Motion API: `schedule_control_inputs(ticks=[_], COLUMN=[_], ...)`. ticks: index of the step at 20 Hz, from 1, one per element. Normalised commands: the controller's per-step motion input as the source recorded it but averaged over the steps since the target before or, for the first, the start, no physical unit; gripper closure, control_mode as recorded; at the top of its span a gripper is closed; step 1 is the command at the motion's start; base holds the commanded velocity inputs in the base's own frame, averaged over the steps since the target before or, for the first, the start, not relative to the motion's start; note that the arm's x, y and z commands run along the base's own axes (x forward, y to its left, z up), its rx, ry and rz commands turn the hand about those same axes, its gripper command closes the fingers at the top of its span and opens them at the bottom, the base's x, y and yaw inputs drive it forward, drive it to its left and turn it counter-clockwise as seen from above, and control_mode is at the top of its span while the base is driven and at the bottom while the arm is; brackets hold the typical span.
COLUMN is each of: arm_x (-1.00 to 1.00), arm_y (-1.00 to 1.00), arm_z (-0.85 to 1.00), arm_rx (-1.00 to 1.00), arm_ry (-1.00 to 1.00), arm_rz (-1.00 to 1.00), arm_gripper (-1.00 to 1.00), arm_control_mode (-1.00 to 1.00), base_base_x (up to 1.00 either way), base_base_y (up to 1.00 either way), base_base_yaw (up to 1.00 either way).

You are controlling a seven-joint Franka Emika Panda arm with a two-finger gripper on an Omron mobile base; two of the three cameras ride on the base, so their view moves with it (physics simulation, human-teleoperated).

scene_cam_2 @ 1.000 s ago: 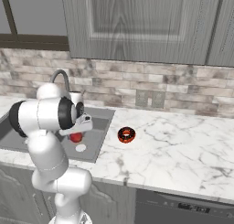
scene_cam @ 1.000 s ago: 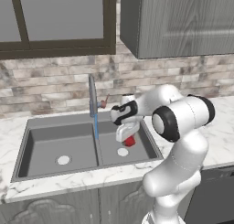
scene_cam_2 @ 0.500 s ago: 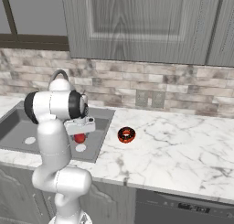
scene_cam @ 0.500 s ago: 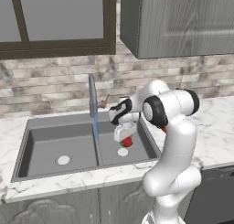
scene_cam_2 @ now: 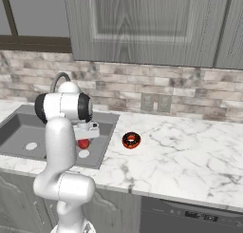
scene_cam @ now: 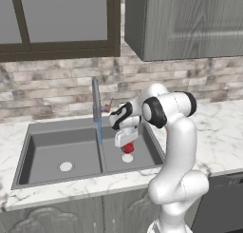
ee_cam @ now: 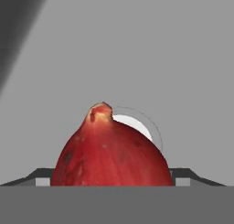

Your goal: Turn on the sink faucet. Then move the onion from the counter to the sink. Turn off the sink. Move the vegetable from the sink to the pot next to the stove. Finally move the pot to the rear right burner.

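While base views hide the grip, the hand view shows the pincer (ee_cam: pixel 112 179) closed around the onion (ee_cam: pixel 112 150).

The tall sink faucet (scene_cam: pixel 96 100) and its falling water (scene_cam: pixel 100 131) stand just left of the gripper (scene_cam: pixel 126 142); the sink (scene_cam: pixel 47 142) floor around is bare.

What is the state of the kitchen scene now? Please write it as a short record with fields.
faucet: on, a blue stream falls into the sink
claw: over the right basin, pointing down, closed around the onion
onion: red, stem end away from the claw, above the pale round drain
counter: white marble, right of the sink
also on the counter: a red-brown ring-shaped thing near the sink's edge
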Motion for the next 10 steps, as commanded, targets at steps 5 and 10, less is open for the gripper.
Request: schedule_control_inputs(ticks=[5,10], arm_x=[0.1,0.08], arm_y=[0.1,0.03], arm_z=[-0.31,-0.26], arm_rx=[-0.05,-0.01], arm_ry=[0.0,0.0], arm_rz=[-0.01,0.0], arm_gripper=[1.0,1.0], arm_control_mode=[-1.0,-1.0], base_base_x=[0.0,0.0], base_base_y=[0.0,0.0], base_base_yaw=[0.0,0.0])
